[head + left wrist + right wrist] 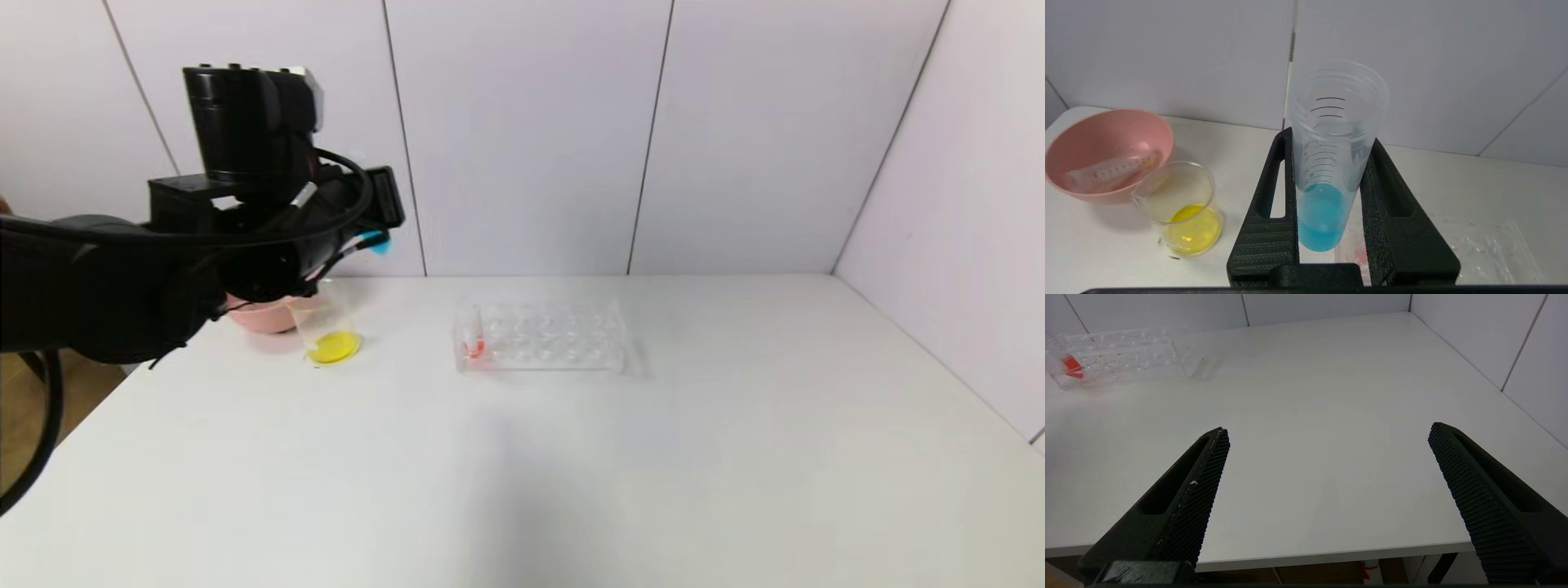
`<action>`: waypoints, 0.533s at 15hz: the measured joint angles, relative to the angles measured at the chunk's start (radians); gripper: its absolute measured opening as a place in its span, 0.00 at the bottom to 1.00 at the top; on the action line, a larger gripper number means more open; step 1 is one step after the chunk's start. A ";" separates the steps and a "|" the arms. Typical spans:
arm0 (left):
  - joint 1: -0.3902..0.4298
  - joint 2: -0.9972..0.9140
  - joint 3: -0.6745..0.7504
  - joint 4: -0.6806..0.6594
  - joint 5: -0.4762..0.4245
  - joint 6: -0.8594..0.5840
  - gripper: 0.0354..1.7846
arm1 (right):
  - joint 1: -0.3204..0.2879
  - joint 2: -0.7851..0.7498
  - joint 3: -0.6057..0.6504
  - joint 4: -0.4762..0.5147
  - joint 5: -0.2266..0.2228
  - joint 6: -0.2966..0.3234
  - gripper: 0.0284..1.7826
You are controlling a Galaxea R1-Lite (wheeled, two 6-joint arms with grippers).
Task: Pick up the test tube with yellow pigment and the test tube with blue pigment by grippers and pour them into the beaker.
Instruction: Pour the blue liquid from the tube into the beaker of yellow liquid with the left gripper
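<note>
head view: the left gripper (359, 237) hangs beside the beaker (328, 331), not yet ready to pour. left wrist view: it clenches the test tube with blue pigment (1331, 163) upright, unspilled. right wrist view: the right gripper (1327, 437) gapes, idle.

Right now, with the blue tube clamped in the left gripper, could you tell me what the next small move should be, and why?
Probably carry the left gripper over the beaker and tip it. The test tube with blue pigment still holds its liquid, while the beaker holds only yellow. The tube is beside the beaker, not above its mouth.
</note>
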 joint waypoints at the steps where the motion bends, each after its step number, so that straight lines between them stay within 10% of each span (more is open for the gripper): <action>1: 0.041 -0.016 0.017 0.000 -0.026 0.000 0.24 | 0.000 0.000 0.000 0.000 0.000 0.000 1.00; 8: 0.304 -0.051 0.082 -0.013 -0.212 -0.001 0.24 | 0.000 0.000 0.000 0.000 0.000 0.000 1.00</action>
